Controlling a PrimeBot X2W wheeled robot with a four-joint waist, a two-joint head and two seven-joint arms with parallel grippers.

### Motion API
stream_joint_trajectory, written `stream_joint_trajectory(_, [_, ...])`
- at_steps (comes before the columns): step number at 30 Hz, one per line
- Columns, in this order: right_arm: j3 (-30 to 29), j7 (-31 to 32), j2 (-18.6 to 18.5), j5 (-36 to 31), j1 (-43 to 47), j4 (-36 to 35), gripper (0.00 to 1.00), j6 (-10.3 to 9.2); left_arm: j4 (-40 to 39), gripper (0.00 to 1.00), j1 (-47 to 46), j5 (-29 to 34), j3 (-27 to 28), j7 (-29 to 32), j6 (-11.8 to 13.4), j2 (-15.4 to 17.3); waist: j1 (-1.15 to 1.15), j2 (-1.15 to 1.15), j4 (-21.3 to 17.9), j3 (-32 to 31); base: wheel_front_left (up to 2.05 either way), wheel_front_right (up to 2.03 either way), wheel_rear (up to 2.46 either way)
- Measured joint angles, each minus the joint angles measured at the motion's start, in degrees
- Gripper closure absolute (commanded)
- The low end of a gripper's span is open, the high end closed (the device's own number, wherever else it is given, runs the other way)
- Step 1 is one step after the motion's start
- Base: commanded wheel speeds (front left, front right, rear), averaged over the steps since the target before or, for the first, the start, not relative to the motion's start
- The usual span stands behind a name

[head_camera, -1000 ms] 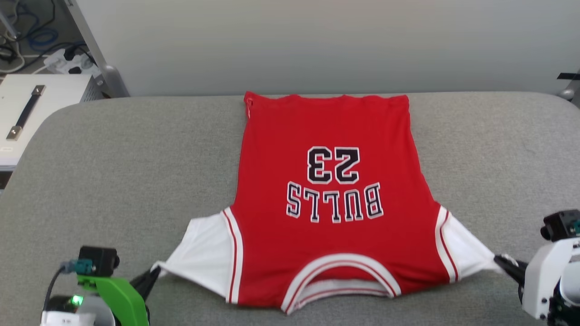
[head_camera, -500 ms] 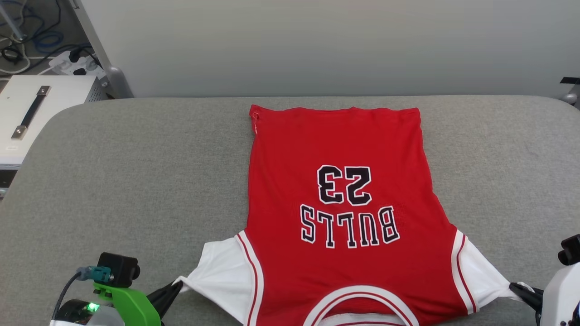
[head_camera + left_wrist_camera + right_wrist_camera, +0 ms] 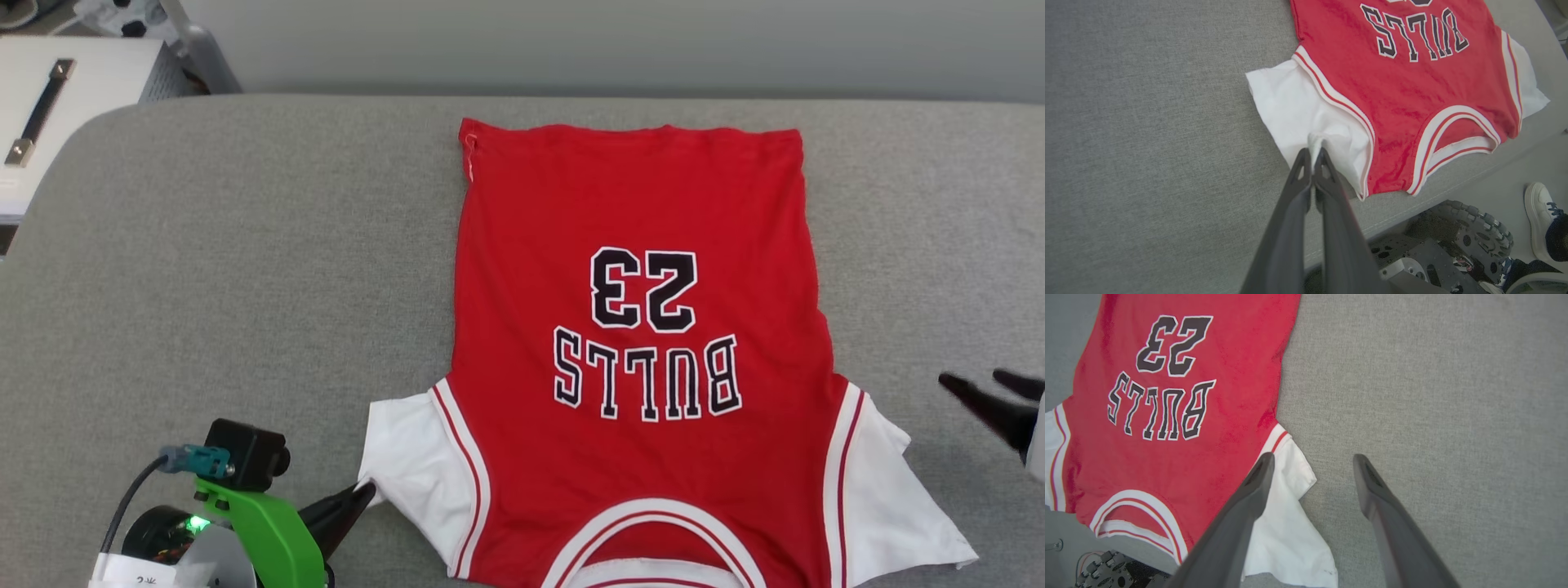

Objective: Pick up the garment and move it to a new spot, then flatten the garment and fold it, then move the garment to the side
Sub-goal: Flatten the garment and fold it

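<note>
The red Bulls jersey (image 3: pixel 637 327) lies flat on the grey cushioned table (image 3: pixel 245 245), long axis pointing away from the robot, collar nearest. The left gripper (image 3: pixel 1313 152) pinches the left white sleeve (image 3: pixel 408 457); the right gripper (image 3: pixel 970 377) gapes empty, beside the right sleeve (image 3: pixel 890 498)

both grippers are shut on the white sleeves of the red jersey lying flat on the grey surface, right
Not both. The left gripper is shut on a white sleeve of the garment, but the right gripper is open, holding nothing, as the right wrist view shows.
</note>
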Motion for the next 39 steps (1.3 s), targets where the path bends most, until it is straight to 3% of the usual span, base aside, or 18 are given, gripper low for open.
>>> stream_joint_trajectory(6, [-2.1,9.7,2.0,-3.3,-13.6,-1.2,0.0,0.0,-6.0,1.0,-0.8,0.6,0.6,1.2,1.9,0.6,0.0,0.0,1.4,5.8,0.0,0.0,0.0])
stream_joint_trajectory(16, [-3.1,22.8,4.7,-13.7,-39.1,8.9,0.0,0.0,-10.0,1.0,-5.6,4.3,0.0,2.8,3.2,0.4,0.01,0.0,5.8,16.3,0.0,0.0,0.0])
stream_joint_trajectory(29, [-5.5,24.5,5.9,-26.0,-57.2,23.3,0.0,0.0,-11.0,1.0,-9.3,6.2,-2.2,2.9,1.4,-3.7,0.01,0.0,13.5,26.2,0.0,0.0,0.0])
stream_joint_trajectory(39, [-3.4,22.6,4.6,-29.3,-60.3,27.5,0.0,0.0,-8.0,1.0,-10.8,7.0,-3.2,1.9,0.2,-5.5,0.01,0.0,18.0,30.2,0.0,0.0,0.0])
